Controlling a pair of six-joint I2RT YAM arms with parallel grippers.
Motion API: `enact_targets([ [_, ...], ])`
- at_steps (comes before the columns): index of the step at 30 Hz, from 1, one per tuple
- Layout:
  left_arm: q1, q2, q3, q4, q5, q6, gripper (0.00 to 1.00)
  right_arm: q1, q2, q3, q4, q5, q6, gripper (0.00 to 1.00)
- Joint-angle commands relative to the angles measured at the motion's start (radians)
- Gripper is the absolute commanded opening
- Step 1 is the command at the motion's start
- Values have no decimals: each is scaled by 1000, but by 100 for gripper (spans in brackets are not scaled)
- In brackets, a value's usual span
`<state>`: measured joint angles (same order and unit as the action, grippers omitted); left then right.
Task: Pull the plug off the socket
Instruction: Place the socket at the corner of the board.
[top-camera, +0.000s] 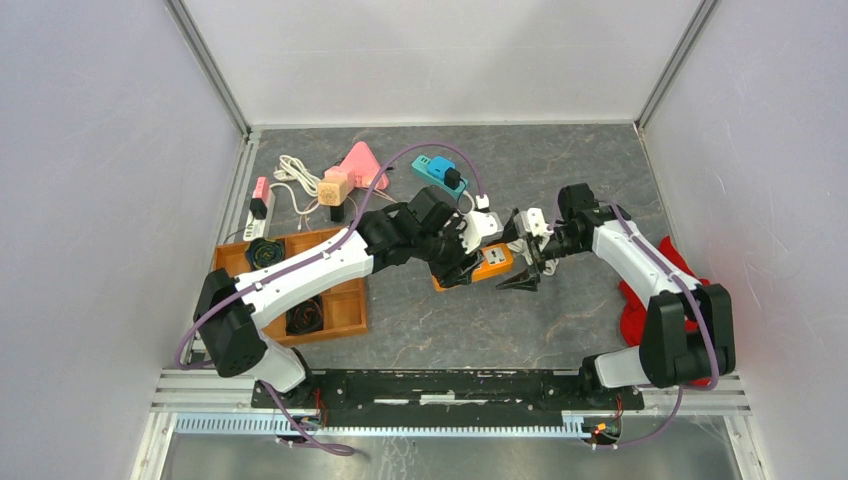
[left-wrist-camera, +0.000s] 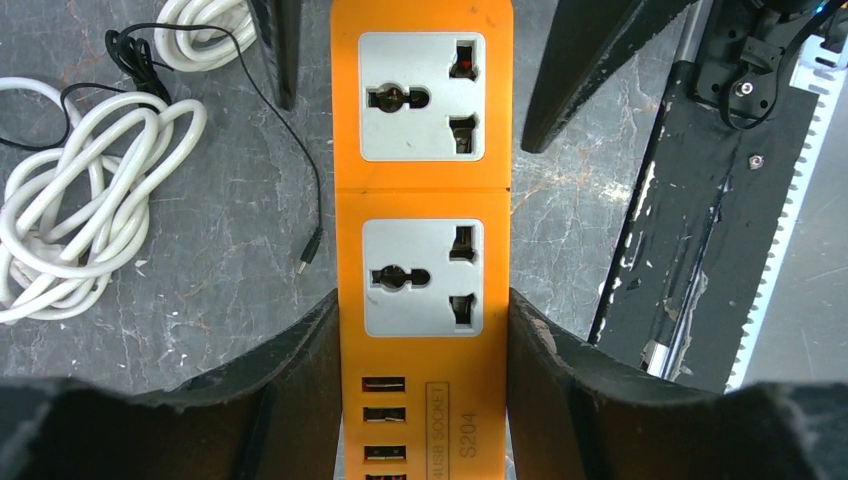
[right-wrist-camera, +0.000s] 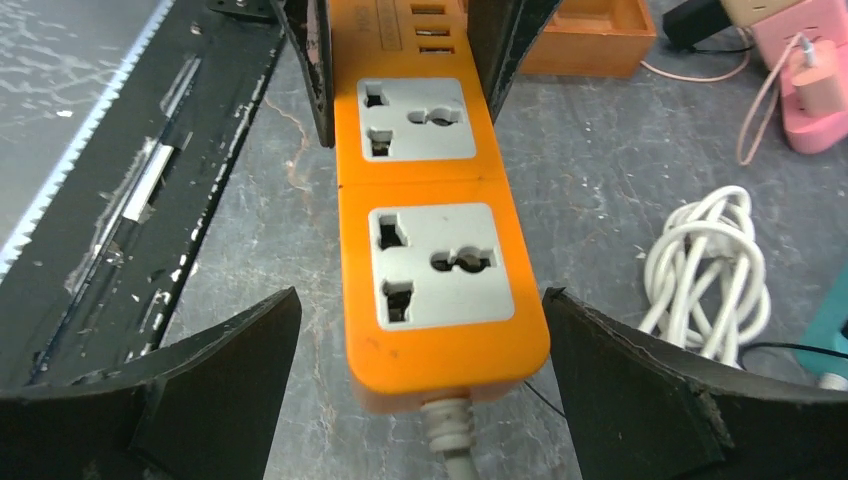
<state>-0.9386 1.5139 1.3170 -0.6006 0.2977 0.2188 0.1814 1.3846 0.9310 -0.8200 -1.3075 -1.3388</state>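
Bench scene, seen from above the rig. The orange power strip is held up above the grey bench, midway between the two arms. Its USB end faces the left arm, and its grey cord leaves from the end facing the right arm.

The left pincer is clenched across the strip's width at the USB end, with a dark finger pressed against each long side. This grip looks meant to hold the strip up in the air, so that the right pincer can take its cord end.

The right pincer stands released at full spread and straddles the cord end. One finger is clearly apart from the casing and the other is just beside it, and nothing is held.

Both universal sockets on the strip show bare holes, and no plug is seated in either. Among the plugs in view is a black plug in a teal power strip, well apart at the far side of the bench. Whether the extraction is already done or that plug is the target cannot be told.

A coiled white cable, a thin black lead and a wooden tray lie near the strip.
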Motion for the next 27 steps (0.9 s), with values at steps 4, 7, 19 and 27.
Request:
enact_targets([
  [4, -19, 4, 30, 10, -13, 54, 2, 16, 81, 133, -368, -65, -339, 96],
  [7, -26, 5, 30, 7, -14, 57, 2, 16, 87, 149, -414, -82, -365, 96],
  [19, -35, 2, 30, 1, -39, 62, 2, 16, 76, 166, -411, -66, -332, 89],
  [27, -39, 2, 30, -2, -43, 63, 2, 16, 81, 164, -387, -55, -304, 78],
])
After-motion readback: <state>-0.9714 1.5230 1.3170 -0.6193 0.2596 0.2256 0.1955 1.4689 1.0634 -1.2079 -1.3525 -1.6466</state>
